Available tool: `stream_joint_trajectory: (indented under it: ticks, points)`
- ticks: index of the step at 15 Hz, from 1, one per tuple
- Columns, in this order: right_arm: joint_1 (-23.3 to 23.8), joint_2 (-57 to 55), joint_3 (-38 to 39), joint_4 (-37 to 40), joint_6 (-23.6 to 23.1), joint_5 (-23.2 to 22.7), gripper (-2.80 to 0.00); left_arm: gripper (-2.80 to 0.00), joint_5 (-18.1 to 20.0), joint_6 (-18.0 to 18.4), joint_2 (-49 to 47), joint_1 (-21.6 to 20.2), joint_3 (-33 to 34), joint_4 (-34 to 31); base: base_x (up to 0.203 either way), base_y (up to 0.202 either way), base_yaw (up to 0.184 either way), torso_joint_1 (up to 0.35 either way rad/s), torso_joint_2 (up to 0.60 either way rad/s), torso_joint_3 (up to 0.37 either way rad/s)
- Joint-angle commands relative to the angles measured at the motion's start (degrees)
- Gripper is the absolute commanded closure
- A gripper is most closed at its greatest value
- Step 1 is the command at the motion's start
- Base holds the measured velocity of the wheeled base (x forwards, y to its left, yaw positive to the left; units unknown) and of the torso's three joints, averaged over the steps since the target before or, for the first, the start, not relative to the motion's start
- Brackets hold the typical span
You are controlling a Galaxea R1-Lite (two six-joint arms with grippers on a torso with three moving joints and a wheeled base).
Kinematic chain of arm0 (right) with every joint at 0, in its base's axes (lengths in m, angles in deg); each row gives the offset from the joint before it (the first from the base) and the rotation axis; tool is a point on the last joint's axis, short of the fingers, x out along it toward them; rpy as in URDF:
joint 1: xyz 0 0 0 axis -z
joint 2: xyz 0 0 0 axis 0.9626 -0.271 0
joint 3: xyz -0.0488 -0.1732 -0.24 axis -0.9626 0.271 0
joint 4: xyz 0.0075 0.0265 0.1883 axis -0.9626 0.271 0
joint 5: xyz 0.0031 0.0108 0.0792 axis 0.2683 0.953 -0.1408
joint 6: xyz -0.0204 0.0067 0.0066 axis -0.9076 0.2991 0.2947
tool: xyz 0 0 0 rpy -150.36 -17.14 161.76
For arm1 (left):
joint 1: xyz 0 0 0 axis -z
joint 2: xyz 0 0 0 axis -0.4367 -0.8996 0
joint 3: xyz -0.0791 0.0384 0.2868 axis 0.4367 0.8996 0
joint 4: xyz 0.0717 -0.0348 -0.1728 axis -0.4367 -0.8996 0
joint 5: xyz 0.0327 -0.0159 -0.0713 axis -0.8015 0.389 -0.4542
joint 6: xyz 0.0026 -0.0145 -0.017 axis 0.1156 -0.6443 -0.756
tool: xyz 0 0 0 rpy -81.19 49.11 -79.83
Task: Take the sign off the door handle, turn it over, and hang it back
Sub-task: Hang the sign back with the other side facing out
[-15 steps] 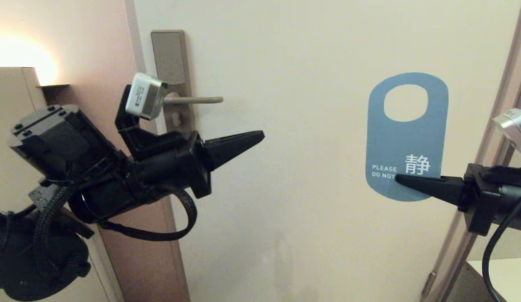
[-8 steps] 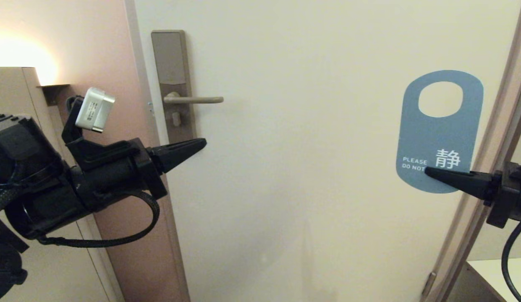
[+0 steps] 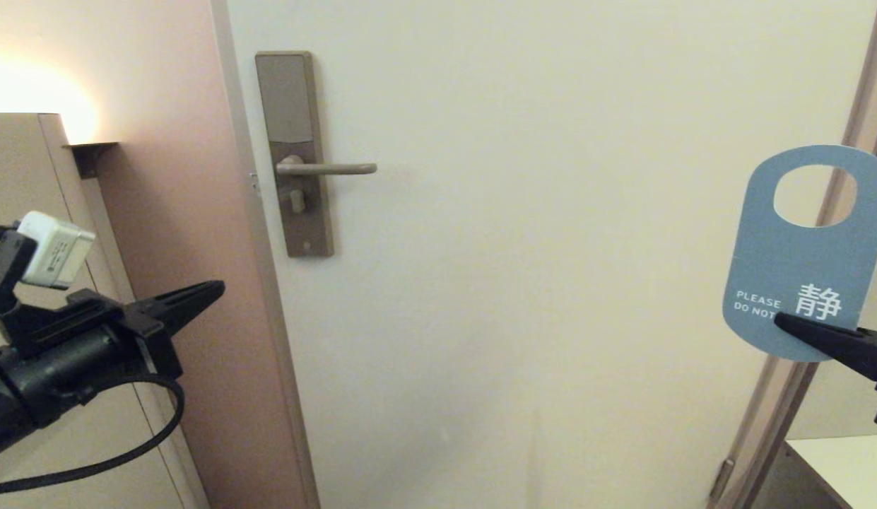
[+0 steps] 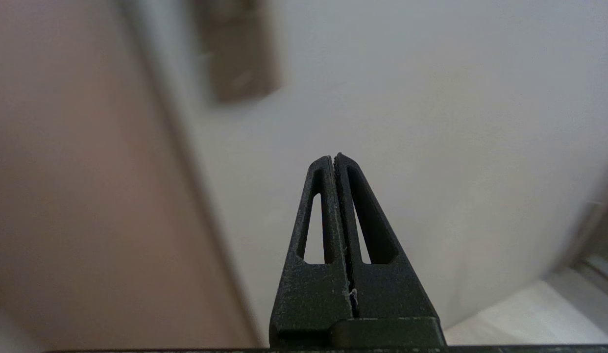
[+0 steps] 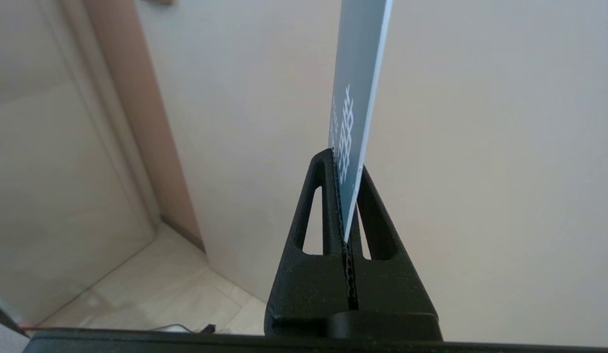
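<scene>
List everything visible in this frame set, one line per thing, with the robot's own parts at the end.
sign: one, blue face with white lettering, far right of the head view, off the handle, its lower edge pinched in the right gripper
door handle: one, brushed metal, level, bare, on the lock plate
lock plate: one, bronze-grey, upright near the door's left edge
door: one, cream, filling the middle
wall: one, pinkish, left of the door
cabinet: one, beige, far left
left gripper: one, black, shut on nothing, low at the left, clear of the handle
right gripper: one, black, shut on the sign, at the right edge
</scene>
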Motion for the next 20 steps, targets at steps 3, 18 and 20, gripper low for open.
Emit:
stream_joint_trajectory:
  ticks: [3, 18, 20]
  points:
    - [2.83, 6.37, 4.78, -0.15, 0.10, -0.33, 0.00, 0.00, 0.10, -0.45, 9.22, -5.63, 8.98, 0.12, 0.000, 0.000, 0.000, 0.000, 0.00, 0.000]
    - [5.84, 15.00, 11.01, -0.07, 0.64, -0.52, 0.00, 0.00, -15.81, 0.21, 56.51, -10.76, 21.72, -41.39, 0.000, 0.000, 0.000, 0.000, 0.00, 0.000]
    - [5.84, 15.00, 11.09, -0.07, 0.64, -0.52, 0.00, 0.00, -16.67, 1.67, 56.50, -10.77, 21.80, -43.12, 0.000, 0.000, 0.000, 0.000, 0.00, 0.000]
